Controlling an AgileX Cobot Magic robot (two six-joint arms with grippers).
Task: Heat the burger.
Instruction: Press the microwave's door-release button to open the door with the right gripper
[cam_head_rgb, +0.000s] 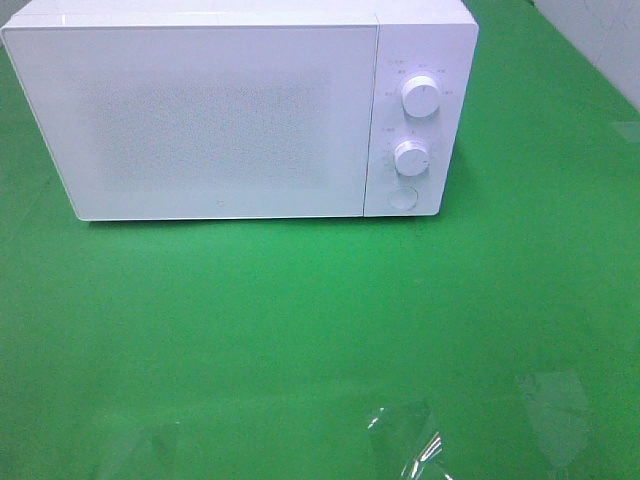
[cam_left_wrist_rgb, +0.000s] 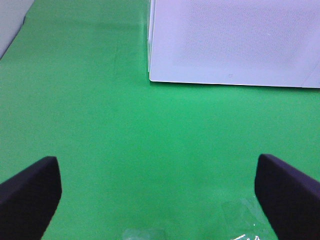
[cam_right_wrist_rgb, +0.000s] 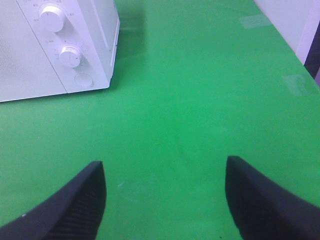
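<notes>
The left gripper (cam_left_wrist_rgb: 157, 167) hangs with jaws spread wide over the green table (cam_head_rgb: 300, 330), facing the shut microwave (cam_head_rgb: 200, 120). The burger shows in no view and may be inside. The right gripper (cam_right_wrist_rgb: 165, 167), also open and empty, is nearer the knobs (cam_head_rgb: 420, 96).

One white microwave (cam_head_rgb: 220, 115) stands on one green cloth (cam_head_rgb: 300, 320). Its panel carries two round knobs, the upper knob (cam_head_rgb: 421, 96) and the lower knob (cam_head_rgb: 411, 157), and one round button (cam_head_rgb: 402, 196). Three clear tape patches (cam_head_rgb: 405, 440) shine at the cloth's near edge. There are two grippers, the left gripper (cam_left_wrist_rgb: 157, 197) and the right gripper (cam_right_wrist_rgb: 165, 197), each with two dark fingers (cam_left_wrist_rgb: 30, 192).
</notes>
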